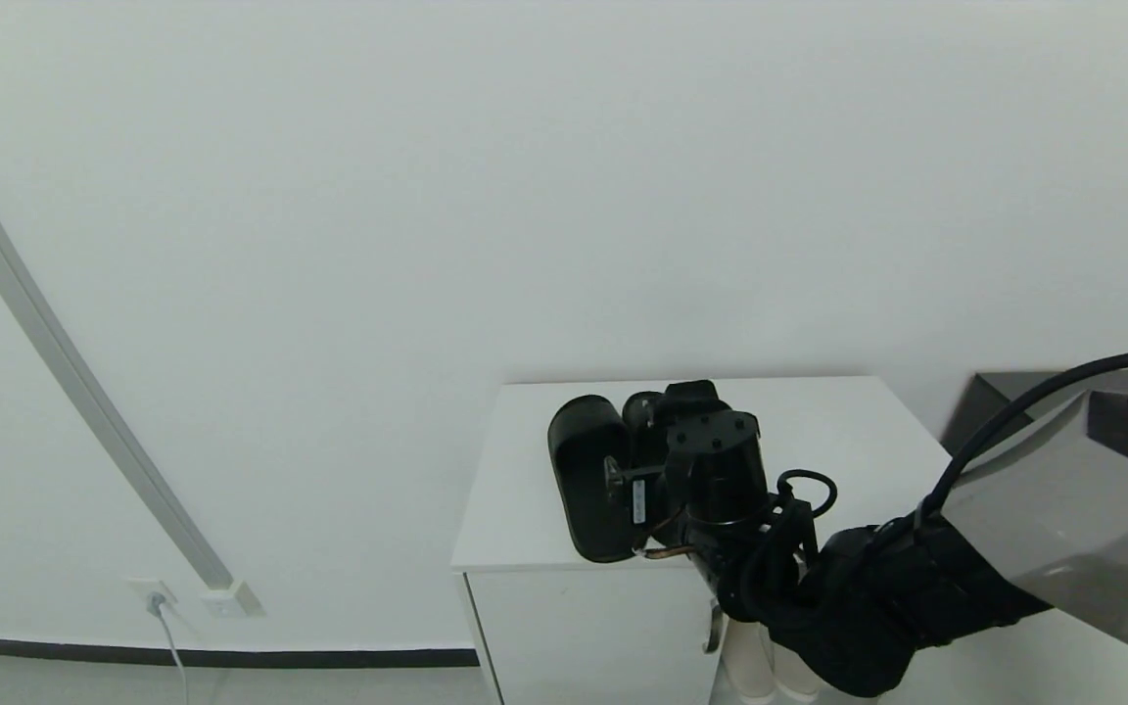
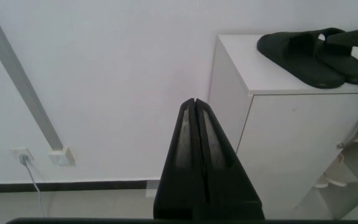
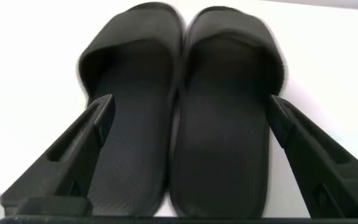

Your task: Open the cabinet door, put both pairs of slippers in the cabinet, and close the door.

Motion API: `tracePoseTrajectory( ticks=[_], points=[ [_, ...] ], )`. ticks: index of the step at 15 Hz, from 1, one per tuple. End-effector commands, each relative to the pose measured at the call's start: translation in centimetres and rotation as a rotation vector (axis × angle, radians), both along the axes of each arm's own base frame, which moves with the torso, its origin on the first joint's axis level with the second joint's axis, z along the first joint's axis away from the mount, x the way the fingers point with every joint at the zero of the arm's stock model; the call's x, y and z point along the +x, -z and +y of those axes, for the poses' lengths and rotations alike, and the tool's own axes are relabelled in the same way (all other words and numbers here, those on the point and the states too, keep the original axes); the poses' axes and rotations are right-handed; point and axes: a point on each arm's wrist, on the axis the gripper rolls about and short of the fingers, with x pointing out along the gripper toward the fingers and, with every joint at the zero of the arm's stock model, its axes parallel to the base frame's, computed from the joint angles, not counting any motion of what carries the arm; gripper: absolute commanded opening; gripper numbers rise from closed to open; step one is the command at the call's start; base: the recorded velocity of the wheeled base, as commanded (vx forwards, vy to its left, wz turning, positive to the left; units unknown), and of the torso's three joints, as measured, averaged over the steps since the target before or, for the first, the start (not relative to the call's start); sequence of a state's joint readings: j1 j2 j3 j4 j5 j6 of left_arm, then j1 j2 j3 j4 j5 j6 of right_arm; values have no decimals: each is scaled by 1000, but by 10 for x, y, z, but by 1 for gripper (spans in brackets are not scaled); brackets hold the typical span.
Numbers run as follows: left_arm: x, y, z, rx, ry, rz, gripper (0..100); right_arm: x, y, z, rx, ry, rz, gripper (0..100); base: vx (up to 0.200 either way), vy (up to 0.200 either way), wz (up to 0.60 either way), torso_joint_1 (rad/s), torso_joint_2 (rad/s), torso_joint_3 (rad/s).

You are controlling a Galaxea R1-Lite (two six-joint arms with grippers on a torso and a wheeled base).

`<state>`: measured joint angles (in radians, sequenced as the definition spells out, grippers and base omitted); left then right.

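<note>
Black rubber slide slippers [image 3: 222,124] sit paired atop the white box cabinet [image 1: 515,490], right gripper [image 3: 189,102] spread wide astride them, left gripper [image 2: 195,102] pinched tight off beside it

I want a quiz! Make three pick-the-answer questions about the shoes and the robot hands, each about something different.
1. Where do the black slippers lie?
A) on the floor
B) on top of the white cabinet
C) inside a basket

2. How many slippers lie there?
A) one
B) two
C) four

3. How are the fingers of the left gripper?
A) wide open
B) clamped on a slipper
C) shut together, holding nothing

Answers:
1 B: they rest on its flat top.
2 B: one pair lies side by side.
3 C: the left wrist view shows the fingers pressed together.
</note>
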<state>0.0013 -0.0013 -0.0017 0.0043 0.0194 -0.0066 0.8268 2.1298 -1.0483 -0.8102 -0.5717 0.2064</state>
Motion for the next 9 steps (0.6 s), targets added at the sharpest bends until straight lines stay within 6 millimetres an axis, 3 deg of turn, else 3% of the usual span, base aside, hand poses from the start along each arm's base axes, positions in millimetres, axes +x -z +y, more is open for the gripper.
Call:
tracePoseTrajectory(
  ticks=[1, 9],
  points=[
    [0, 0, 0, 0, -1, 2, 0, 9, 5, -2, -16, 10, -3, 100, 0, 0, 0, 0, 0, 0],
    [0, 0, 0, -1, -1, 2, 0, 62, 30, 8, -18, 55, -24, 100, 0, 0, 0, 0, 0, 0]
  ],
)
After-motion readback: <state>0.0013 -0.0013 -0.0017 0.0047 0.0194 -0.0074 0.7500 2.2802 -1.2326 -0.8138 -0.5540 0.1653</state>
